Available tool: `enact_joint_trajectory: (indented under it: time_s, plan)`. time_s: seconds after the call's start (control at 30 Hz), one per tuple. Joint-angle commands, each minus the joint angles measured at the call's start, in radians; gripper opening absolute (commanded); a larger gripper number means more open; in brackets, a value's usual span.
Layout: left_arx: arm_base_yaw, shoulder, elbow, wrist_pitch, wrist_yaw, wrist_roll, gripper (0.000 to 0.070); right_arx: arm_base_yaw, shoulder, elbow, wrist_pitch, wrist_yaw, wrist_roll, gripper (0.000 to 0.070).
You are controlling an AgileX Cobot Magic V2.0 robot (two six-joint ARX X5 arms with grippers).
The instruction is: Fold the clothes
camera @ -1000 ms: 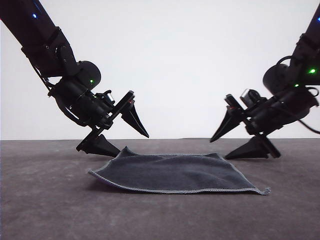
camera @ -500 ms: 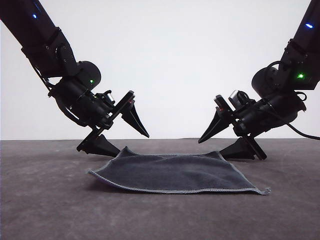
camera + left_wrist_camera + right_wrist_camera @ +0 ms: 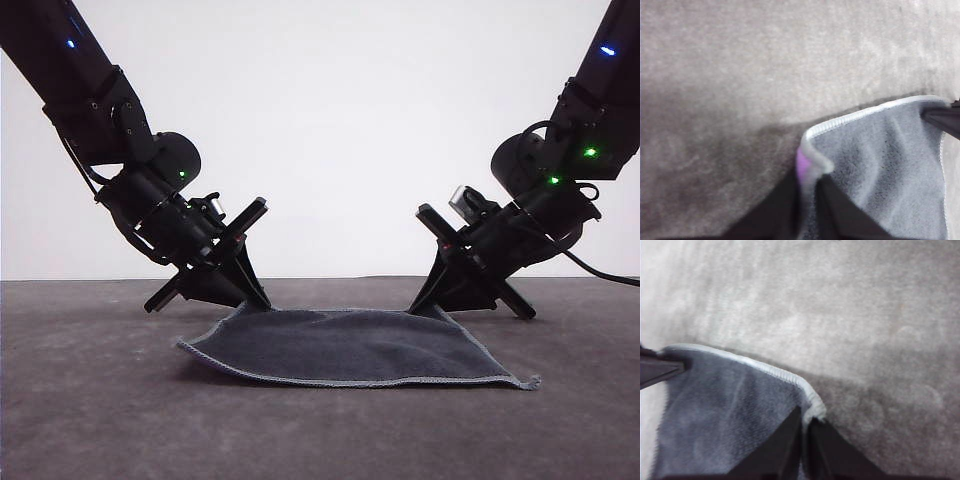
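Front view: I see the cloth [image 3: 350, 347] lying flat on the grey table [image 3: 90, 420], dark face up. My left gripper [image 3: 258, 300] and right gripper [image 3: 420, 302] each pinch one far corner, jaws closed.

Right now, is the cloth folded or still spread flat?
Spread, unfolded: the cloth lies in one layer, grey face up, with the left gripper and right gripper pinching its far corners.

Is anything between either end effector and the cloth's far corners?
Nothing visible. The left end effector and right end effector are each already shut on a far corner of the cloth.
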Motion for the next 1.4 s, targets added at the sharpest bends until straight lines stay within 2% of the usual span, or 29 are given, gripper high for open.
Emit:
enact_joint_trajectory:
  time_s: [0.0,0.23,0.53,0.73,1.03,1.23,1.37]
  plan:
    - [-0.001,0.029,0.010,0.013,0.001,-0.004,0.0004,0.003,0.043,0.003,0.001,0.003,-0.006,0.0001]
    - [0.011,0.025,0.015,-0.001,0.008,-0.006,0.0004,-0.002,0.028,0.003,-0.001,-0.039,-0.006,0.0001]
    - [0.021,-0.027,0.015,-0.027,0.044,0.032,0.0004,0.000,-0.007,0.003,-0.027,-0.078,-0.016,0.0002]
    - [0.021,-0.076,0.015,-0.094,0.047,0.104,0.0004,0.000,-0.056,0.003,-0.081,-0.076,-0.053,0.0002]
    - [0.019,-0.122,0.015,-0.187,0.038,0.208,0.0004,0.008,-0.125,0.000,-0.196,-0.072,-0.147,0.0001]
    - [0.017,-0.128,0.006,-0.277,0.039,0.278,0.0004,0.016,-0.145,-0.017,-0.219,-0.072,-0.164,0.0002]
    - [0.004,-0.128,-0.015,-0.298,0.040,0.299,0.0004,0.026,-0.187,-0.058,-0.209,-0.030,-0.175,0.0002]
